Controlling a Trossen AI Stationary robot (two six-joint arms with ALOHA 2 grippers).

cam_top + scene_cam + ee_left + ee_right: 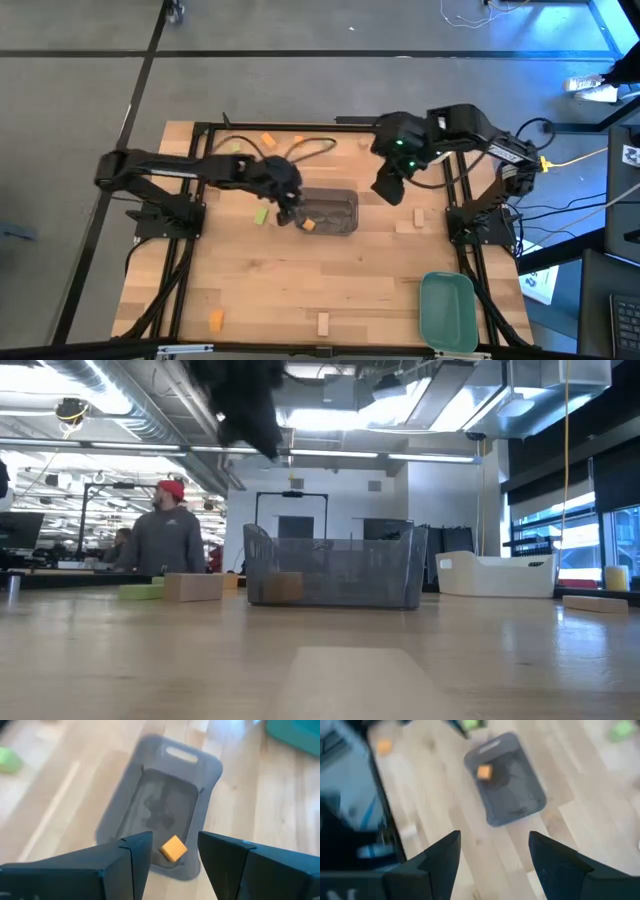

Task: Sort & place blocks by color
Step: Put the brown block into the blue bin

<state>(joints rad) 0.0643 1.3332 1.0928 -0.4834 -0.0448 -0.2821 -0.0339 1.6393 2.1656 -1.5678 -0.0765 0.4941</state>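
Your left claw [289, 205] hangs with fingers apart over the grey tray's [345, 198] 9 o'clock end, where one orange block [173, 848] lies; drop too low and you could bump that tray sideways across the tabletop [300, 280].

Small wooden cube [173, 848]: orange
Rectangular plastic tray [338, 199]: grey
Plastic bin [447, 310]: green
Wooden table [300, 280]: pale tan
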